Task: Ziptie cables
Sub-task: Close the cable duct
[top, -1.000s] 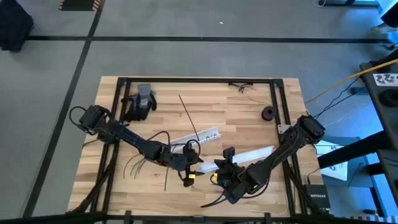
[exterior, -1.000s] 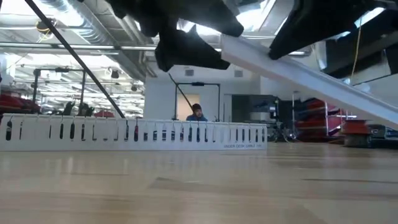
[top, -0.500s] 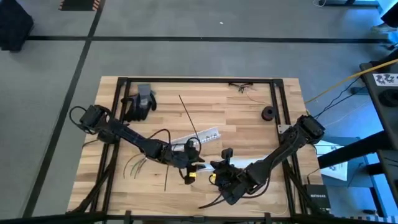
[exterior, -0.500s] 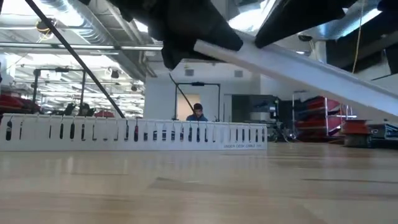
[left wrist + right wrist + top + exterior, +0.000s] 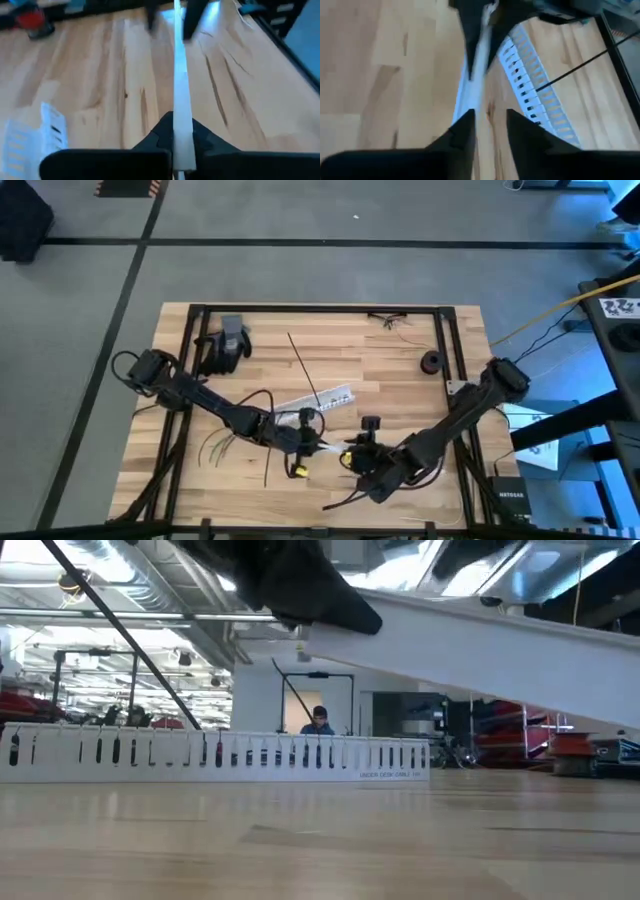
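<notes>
The cables (image 5: 218,444), thin dark wires with greenish ends, lie on the table under my left arm, and no gripper touches them. Near the table's front middle a long plain white strip (image 5: 480,655) hangs above the wood. My left gripper (image 5: 318,445) is shut on its end. My right gripper (image 5: 352,452) faces it from the table's right. In the right wrist view its fingers (image 5: 465,132) stand apart, with the strip (image 5: 472,85) running between them. A thin black zip tie (image 5: 303,365) stands up at a slant from the white perforated strip farther back. My left gripper pinches the white strip's end (image 5: 182,117) between its two fingers, which lie along the strip. The strip runs straight away toward my right gripper, lifted clear of the table. My right gripper: the strip passes close by one finger, and I cannot tell whether they touch.
A white perforated strip (image 5: 315,399) lies just behind the grippers and stands as a low wall (image 5: 220,755) in the low view. A black glove-like object (image 5: 226,345) is at the far left. A small black roll (image 5: 432,362) and thin wires (image 5: 390,321) are at the far right.
My left gripper has moved a little toward the table's right, onto the white strip's end, and now has hold of it. In the low view the strip, which slanted steeply down to the right, has come nearer to level while staying clear of the table.
</notes>
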You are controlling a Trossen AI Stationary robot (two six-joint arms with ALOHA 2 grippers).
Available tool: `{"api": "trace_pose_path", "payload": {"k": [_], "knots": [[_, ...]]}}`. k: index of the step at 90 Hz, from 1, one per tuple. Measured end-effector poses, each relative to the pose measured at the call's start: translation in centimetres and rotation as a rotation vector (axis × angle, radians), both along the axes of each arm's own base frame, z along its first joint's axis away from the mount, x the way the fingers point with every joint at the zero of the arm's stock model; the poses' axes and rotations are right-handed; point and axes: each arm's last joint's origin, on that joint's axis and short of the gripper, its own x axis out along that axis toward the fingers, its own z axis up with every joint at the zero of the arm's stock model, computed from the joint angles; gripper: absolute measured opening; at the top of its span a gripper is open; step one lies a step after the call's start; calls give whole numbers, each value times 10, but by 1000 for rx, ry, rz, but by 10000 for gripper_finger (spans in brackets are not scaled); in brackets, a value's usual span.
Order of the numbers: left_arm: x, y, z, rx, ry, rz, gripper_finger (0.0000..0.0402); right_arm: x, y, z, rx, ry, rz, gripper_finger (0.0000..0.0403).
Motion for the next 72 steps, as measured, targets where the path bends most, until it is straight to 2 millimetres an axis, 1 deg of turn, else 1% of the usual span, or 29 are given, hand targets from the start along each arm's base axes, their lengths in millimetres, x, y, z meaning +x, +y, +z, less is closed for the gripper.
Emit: {"api": "trace_pose_path", "payload": {"k": [11,19,26,35,42,50,61,72], "knots": [[-4,-7,0,204,-6,-76,3,-7,-4,14,79,-14,-8,183],[-7,-13,0,372,-7,-135,3,-8,-4,17,114,-5,7,215],[-11,-20,1,519,-8,-155,2,-6,-3,12,148,-13,18,237],[-16,-27,2,679,-3,-187,2,-3,-4,-1,205,-18,33,258],[-18,-31,2,761,-4,-217,2,-1,-8,-11,234,0,39,268],[-20,-36,4,816,-14,-245,2,5,-12,-16,268,-49,30,273],[-23,-41,5,908,-16,-258,2,16,-19,-26,360,-109,87,273],[-26,-46,6,1010,-11,-274,2,25,-33,-38,464,-143,159,273]]}}
